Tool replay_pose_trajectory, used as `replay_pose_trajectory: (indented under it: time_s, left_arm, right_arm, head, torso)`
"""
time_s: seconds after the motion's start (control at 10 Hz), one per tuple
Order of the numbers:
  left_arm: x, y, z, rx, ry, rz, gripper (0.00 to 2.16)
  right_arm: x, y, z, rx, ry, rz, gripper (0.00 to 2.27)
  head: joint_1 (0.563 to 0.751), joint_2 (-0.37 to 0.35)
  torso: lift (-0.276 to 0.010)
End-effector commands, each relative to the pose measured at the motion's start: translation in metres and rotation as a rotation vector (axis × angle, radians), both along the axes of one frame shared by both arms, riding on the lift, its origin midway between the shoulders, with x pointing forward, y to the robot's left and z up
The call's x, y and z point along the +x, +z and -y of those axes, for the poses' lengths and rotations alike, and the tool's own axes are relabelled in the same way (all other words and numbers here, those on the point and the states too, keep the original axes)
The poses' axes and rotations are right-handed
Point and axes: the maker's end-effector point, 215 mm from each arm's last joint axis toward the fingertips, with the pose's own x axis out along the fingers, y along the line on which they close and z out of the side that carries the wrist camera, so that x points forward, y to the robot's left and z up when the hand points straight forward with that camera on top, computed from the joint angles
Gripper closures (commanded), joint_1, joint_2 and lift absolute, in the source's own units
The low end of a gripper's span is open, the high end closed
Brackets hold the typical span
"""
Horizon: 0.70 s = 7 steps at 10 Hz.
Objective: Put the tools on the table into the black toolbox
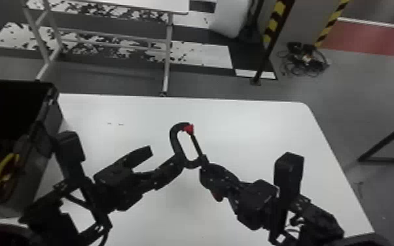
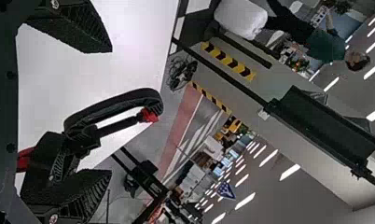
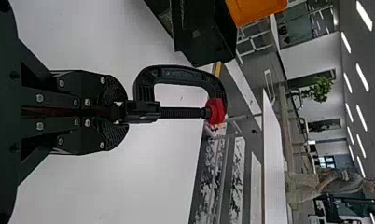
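Note:
A black clamp with a red tip [image 1: 174,139] stands above the white table between the two grippers. My right gripper [image 1: 204,165] is shut on its screw end. My left gripper [image 1: 167,158] is spread open, with one finger close beside the clamp's lower end. In the left wrist view the clamp [image 2: 113,103] lies beyond the gap of the left gripper [image 2: 112,112]. The right wrist view has the clamp [image 3: 180,73] projecting from the closed right gripper [image 3: 125,112]. At the head view's left is the black toolbox [image 1: 47,131], with a yellow-handled tool [image 1: 5,168] inside.
The white table [image 1: 245,131] extends behind and to the right of both arms. An orange bin [image 3: 253,9] is beside the toolbox in the right wrist view. Another table [image 1: 108,4], a striped post [image 1: 273,26] and cables [image 1: 306,60] are farther off.

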Motion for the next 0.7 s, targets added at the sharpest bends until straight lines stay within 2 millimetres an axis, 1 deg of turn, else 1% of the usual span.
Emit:
replay_pose_trajectory:
  time_s: [0.0, 0.2, 0.3, 0.5, 0.6]
  left_arm:
    - [0.003, -0.005, 0.003, -0.005, -0.005, -0.009, 0.07]
    - [0.006, -0.019, 0.006, 0.001, -0.015, -0.031, 0.07]
    - [0.007, -0.022, 0.008, 0.002, -0.018, -0.035, 0.07]
    - [0.007, -0.022, 0.016, -0.011, -0.027, -0.04, 0.07]
    - [0.007, -0.018, 0.021, -0.017, -0.032, -0.035, 0.07]
  right_arm:
    - [-0.002, -0.001, -0.008, 0.005, 0.016, -0.01, 2.25]
    - [-0.007, -0.003, -0.013, 0.015, 0.031, -0.031, 2.25]
    - [-0.009, -0.002, -0.016, 0.015, 0.04, -0.03, 2.25]
    - [-0.009, -0.004, -0.02, 0.015, 0.048, -0.031, 2.25]
    - [-0.01, -0.005, -0.023, 0.017, 0.052, -0.035, 2.25]
  head:
    - [0.695, -0.154]
    - [0.695, -0.146]
    - [0.695, -0.143]
    - [0.695, -0.143]
    - [0.695, -0.145]
  torso:
    - [-0.075]
    - [-0.075]
    - [-0.075]
    - [-0.075]
    - [-0.075]
